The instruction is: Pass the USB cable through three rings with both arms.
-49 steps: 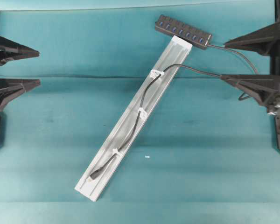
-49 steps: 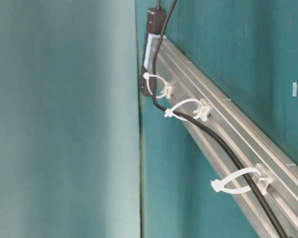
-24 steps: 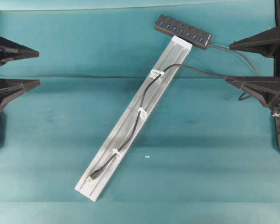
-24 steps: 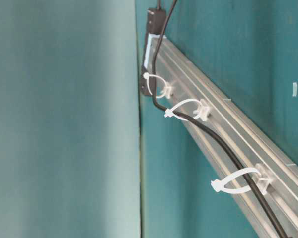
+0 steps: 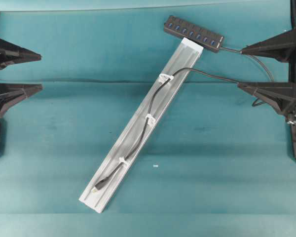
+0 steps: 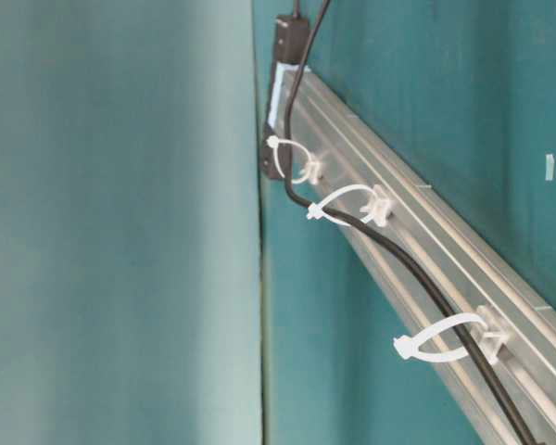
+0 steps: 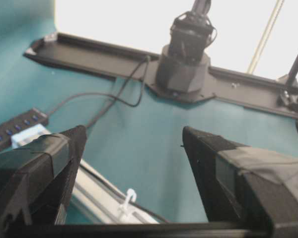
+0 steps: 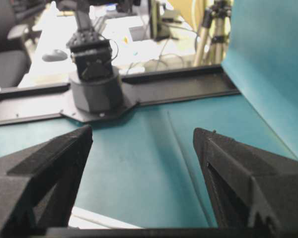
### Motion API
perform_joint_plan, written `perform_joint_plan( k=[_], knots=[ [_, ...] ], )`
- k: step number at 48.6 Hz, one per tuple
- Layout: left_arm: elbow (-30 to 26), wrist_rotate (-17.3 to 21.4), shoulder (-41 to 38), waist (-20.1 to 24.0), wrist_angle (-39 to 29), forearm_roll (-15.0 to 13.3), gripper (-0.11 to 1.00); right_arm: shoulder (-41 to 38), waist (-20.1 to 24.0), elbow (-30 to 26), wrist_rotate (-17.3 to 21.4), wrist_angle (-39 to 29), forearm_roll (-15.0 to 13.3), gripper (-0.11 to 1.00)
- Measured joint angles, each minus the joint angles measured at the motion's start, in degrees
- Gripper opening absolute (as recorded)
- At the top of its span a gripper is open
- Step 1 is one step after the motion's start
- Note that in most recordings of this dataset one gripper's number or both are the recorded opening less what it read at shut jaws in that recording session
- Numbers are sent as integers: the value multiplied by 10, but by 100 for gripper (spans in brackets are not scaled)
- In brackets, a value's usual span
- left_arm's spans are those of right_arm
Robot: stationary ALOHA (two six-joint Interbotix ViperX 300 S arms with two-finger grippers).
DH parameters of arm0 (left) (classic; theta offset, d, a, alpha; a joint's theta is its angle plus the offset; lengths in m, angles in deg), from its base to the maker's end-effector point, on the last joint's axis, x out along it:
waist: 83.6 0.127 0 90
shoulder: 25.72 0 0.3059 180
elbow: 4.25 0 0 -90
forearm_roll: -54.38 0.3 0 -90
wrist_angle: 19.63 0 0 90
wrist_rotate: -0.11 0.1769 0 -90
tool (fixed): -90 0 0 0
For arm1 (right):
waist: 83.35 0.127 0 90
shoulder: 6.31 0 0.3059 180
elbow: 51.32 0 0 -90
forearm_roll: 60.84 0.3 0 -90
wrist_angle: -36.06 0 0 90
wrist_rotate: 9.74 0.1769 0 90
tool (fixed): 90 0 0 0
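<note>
Across the teal tabletop (image 5: 64, 123) I saw the silver rail (image 5: 113, 163) lying on a diagonal, its upper end touching the black multi-port hub (image 5: 193, 33). The USB cable (image 5: 150, 106) ran down the rail's channel and passed through all three rings: the upper ring (image 5: 165, 77), the middle ring (image 5: 150, 117) and the lower ring (image 5: 123, 161). Its plug (image 5: 99, 184) lay on the rail just past the lower ring, near the rail's lower end. From the upper ring the cord left the rail and stretched toward the right side, reaching the nearer fingertip of my right end effector (image 5: 240, 67); I could not tell whether they touched. That end effector stood wide open and had hold of nothing. My left end effector (image 5: 41, 72) sat at the left edge, well apart from the rail, also spread wide and empty. In the table-level view the cable (image 6: 371, 236) threaded each white loop (image 6: 440, 343) cleanly. A small white scrap (image 5: 156, 166) lay on the cloth beside the rail.
</note>
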Motion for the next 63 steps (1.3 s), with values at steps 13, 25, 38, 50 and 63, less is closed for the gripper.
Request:
perform_joint_plan(
  k=[13,25,38,50,63],
  knots=[
    [0,-7,0,1,0,0,87,1,-7,4,0,0,0,87],
    [0,-7,0,1,0,0,87,12,-12,17,0,0,0,87],
    [0,-7,0,1,0,0,87,16,-17,24,15,0,0,87],
    [1,-8,0,1,0,0,87,17,-18,27,16,1,1,87],
    [4,-10,0,0,0,0,87,33,-24,34,16,3,0,87]
  ],
)
